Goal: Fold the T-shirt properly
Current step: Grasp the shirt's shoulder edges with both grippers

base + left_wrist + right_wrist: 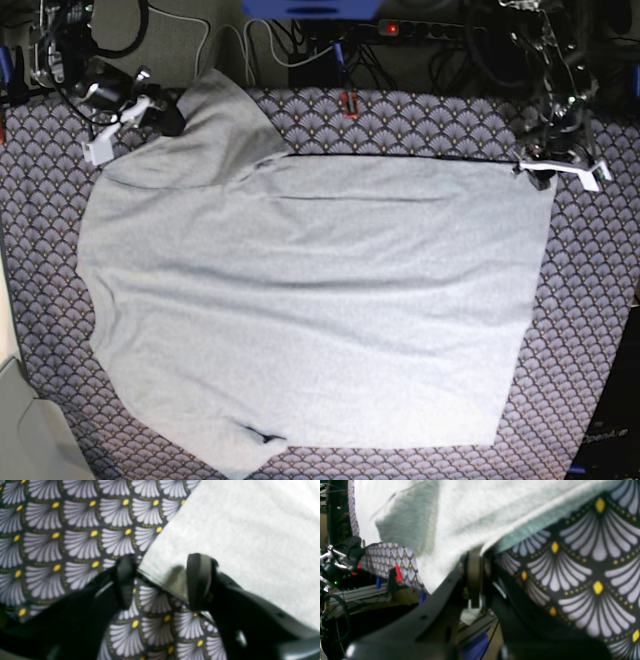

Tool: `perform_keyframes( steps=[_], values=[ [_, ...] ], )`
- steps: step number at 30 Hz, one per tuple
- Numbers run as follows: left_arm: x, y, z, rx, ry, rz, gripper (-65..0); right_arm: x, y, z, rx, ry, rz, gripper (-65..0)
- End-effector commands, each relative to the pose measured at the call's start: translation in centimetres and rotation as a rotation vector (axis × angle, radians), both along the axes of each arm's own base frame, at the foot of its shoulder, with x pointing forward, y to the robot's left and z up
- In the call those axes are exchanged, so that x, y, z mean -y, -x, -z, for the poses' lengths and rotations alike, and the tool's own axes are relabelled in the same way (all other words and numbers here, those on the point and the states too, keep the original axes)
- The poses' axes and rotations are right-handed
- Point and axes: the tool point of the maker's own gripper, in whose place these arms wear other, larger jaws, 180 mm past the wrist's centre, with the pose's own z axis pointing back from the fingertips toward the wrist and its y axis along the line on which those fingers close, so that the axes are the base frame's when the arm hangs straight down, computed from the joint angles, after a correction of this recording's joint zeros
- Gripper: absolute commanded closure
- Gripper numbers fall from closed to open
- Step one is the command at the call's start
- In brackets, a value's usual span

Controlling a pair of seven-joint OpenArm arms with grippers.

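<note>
In your left wrist view, the left gripper fills the lower half, blurred and dark. Its two fingers stand apart, straddling a corner of the T-shirt. The corner tip lies in the gap between them; whether either pad touches the cloth is too blurred to tell. The grey fabric spreads to the upper right and runs out of frame. The scallop-patterned tablecloth covers the rest.

In your right wrist view, the right gripper has its fingers pressed together on the T-shirt's hem, and a small scrap of grey cloth shows below the pads. The shirt rises to the upper left, one fold shadowed. The tablecloth lies at right. At left, past the table's edge, cables and clamps are out of focus.

In your base view, the T-shirt lies spread across the tablecloth, plain side up, no lettering visible. The right gripper sits at the upper left sleeve, which is folded over. The left gripper sits at the upper right corner. Both sets of fingertips are too small to read here. The shirt's bottom edge shows near the bottom of the frame.
</note>
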Motion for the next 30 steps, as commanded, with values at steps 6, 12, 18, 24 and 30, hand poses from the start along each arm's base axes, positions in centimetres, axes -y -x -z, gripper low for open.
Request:
perform_keyframes(
  steps=[6,12,18,24,30],
  values=[
    [1.3,0.9,1.5,-0.068,0.064,0.019,-4.2,0.9,0.5,0.2,-0.025,0.042,-0.028,0.0],
    [1.2,0.8,1.1,-0.062,0.057,0.022,-0.4,1.6,0.2,-0.1,-0.015,0.062,-0.037,0.0],
    [0.8,0.4,-0.3,-0.035,0.031,0.029,-0.4,1.8,-0.4,-1.5,0.03,0.088,-0.062,0.0],
    [0.9,0.8,-2.7,0.004,-0.014,0.056,-0.4,0.6,-0.7,-3.7,0.096,0.098,-0.102,0.0],
    [0.7,1.1,-4.5,0.032,-0.053,0.069,-0.4,1.2,-0.6,-5.5,0.157,0.219,-0.108,0.0]
  ],
)
